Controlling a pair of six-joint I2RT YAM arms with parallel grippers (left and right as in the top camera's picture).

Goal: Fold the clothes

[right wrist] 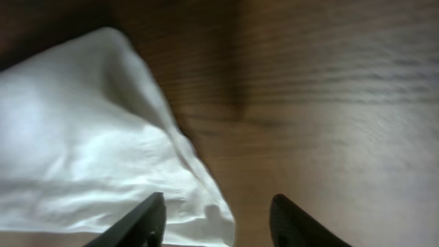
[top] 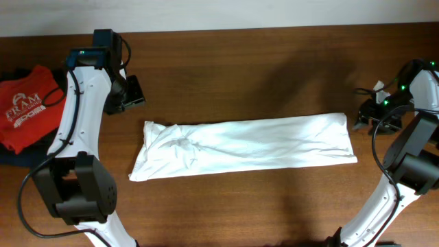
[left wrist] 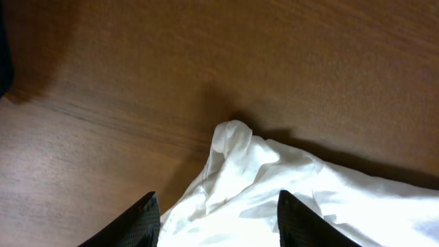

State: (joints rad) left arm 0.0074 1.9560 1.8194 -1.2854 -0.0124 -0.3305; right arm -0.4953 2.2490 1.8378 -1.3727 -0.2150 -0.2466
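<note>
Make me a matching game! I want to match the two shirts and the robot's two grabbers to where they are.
Things:
1 white T-shirt
2 red shirt
3 left gripper
4 right gripper

Places:
A off at the left side, white letters on it
B open, near the white shirt's smooth corner
C stretched long across the middle
D open, near the white shirt's crumpled end

Pairs: 1-C, 2-A, 3-D, 4-B

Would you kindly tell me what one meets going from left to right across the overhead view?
Red shirt with white lettering → left gripper → white T-shirt → right gripper.
</note>
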